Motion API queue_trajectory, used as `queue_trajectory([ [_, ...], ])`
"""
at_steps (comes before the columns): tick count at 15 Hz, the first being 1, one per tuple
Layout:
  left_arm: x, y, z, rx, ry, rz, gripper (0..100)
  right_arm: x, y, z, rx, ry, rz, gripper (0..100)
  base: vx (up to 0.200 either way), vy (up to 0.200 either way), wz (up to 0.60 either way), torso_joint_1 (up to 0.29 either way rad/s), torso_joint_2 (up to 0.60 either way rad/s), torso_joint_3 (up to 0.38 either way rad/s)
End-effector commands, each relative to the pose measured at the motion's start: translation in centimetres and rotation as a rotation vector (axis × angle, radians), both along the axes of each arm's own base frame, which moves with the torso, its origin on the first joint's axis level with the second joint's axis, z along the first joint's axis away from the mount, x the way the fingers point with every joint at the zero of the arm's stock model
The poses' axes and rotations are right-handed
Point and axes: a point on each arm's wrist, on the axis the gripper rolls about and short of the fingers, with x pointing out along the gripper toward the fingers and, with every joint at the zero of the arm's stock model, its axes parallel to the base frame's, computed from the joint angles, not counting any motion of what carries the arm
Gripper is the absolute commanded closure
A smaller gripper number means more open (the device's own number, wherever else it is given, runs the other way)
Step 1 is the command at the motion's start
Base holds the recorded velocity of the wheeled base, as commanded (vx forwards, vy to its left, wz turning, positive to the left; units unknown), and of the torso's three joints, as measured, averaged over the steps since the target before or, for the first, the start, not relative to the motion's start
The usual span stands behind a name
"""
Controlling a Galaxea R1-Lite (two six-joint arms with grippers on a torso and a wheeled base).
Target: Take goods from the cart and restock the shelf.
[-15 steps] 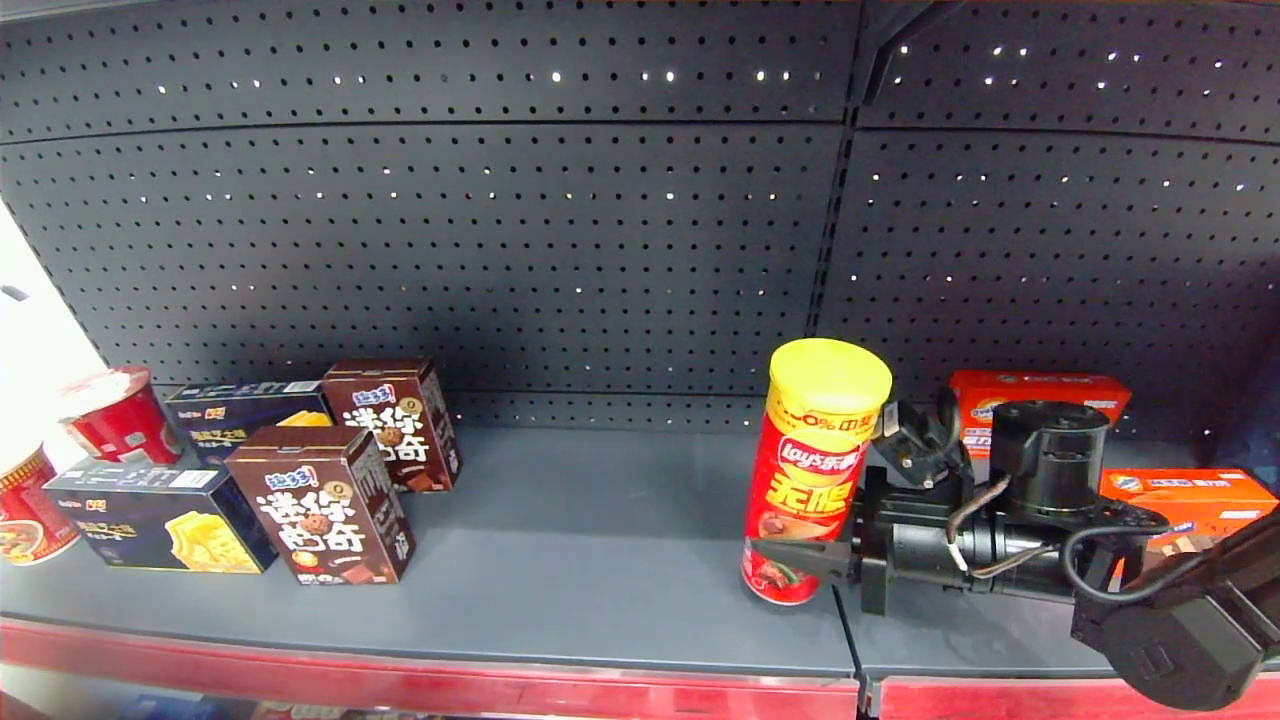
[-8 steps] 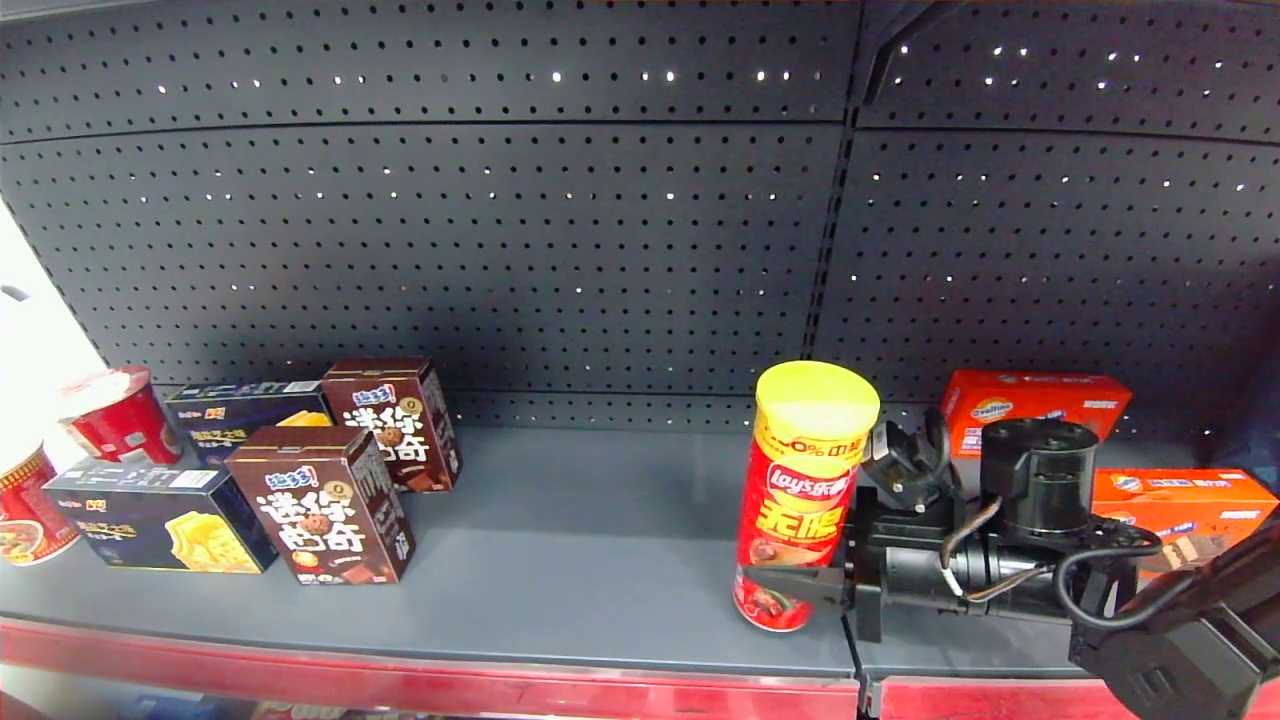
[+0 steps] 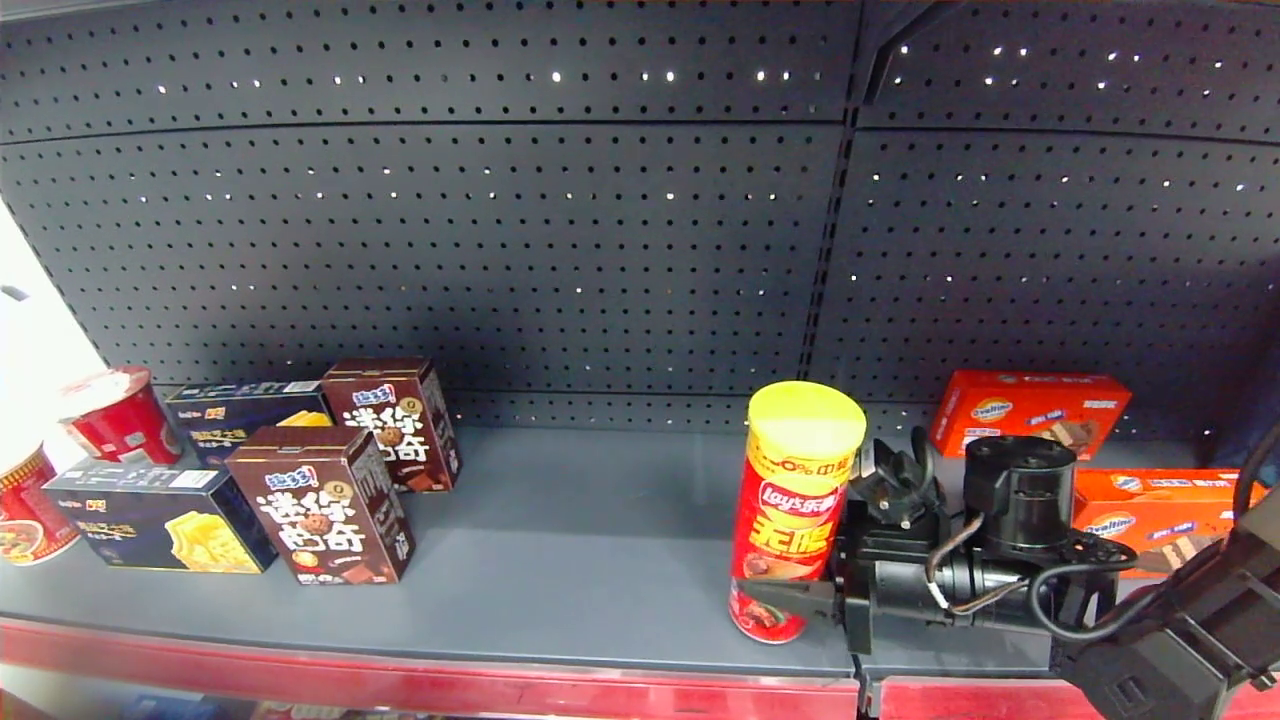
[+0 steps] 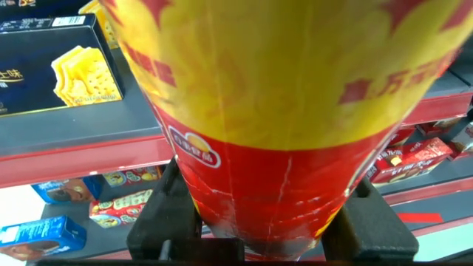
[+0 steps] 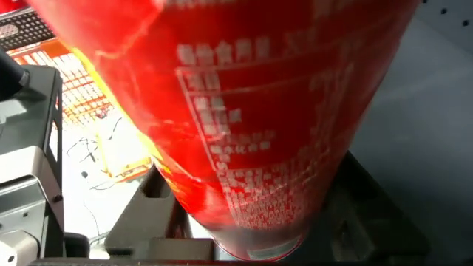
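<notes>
A tall red chips can (image 3: 795,510) with a yellow lid stands upright near the front edge of the grey shelf (image 3: 560,540). My right gripper (image 3: 800,585) is opening around its lower part from the right. I cannot tell whether its base touches the board. In the right wrist view the red can (image 5: 251,111) sits between the fingers of the right gripper (image 5: 251,236). In the left wrist view my left gripper (image 4: 270,236) is shut on a second yellow and red chips can (image 4: 281,111), held in front of the shelf's red edge (image 4: 81,159).
Two brown boxes (image 3: 330,505), two dark blue boxes (image 3: 160,515) and red cups (image 3: 120,415) stand at the shelf's left. Orange boxes (image 3: 1030,405) lie at the back right. A perforated back panel (image 3: 500,250) closes the shelf. Bare board lies between the brown boxes and the can.
My right gripper has come down and slightly left with the chips can, bringing the can's base closer to the shelf board. The orange box behind it shows more.
</notes>
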Motion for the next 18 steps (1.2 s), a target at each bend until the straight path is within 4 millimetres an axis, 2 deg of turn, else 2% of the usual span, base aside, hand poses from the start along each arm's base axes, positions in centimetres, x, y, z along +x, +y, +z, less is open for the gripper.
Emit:
queue_trajectory([
  [1,0.0,0.0,-0.1,0.0,0.004,0.0,100,0.2,0.2,-0.9,-0.009,0.023,0.006,0,0.0,0.0,0.0,0.0,0.0,0.0],
  [5,0.1,0.0,-0.3,0.0,0.011,0.0,100,-0.3,0.8,0.1,0.034,0.007,0.014,0,0.0,0.0,0.0,0.0,0.0,0.0],
  [11,0.0,0.0,-0.3,0.001,0.011,0.001,100,-2.0,-2.1,1.1,0.03,-0.006,-0.061,0,0.0,0.0,0.0,0.0,0.0,0.0],
  [14,0.0,0.0,-0.4,0.002,0.011,0.014,100,-2.5,-4.2,2.2,0.043,-0.039,-0.125,0,0.0,0.0,0.0,0.0,0.0,0.0],
  [16,0.0,0.0,-0.7,0.004,0.02,0.017,100,-3.8,-5.0,3.2,0.053,-0.059,-0.134,0,0.0,0.0,0.0,0.0,0.0,0.0],
  [18,0.1,0.1,-0.7,0.005,0.02,0.024,100,-4.9,-5.5,3.3,0.054,-0.058,-0.137,0,0.0,0.0,0.0,0.0,0.0,0.0],
])
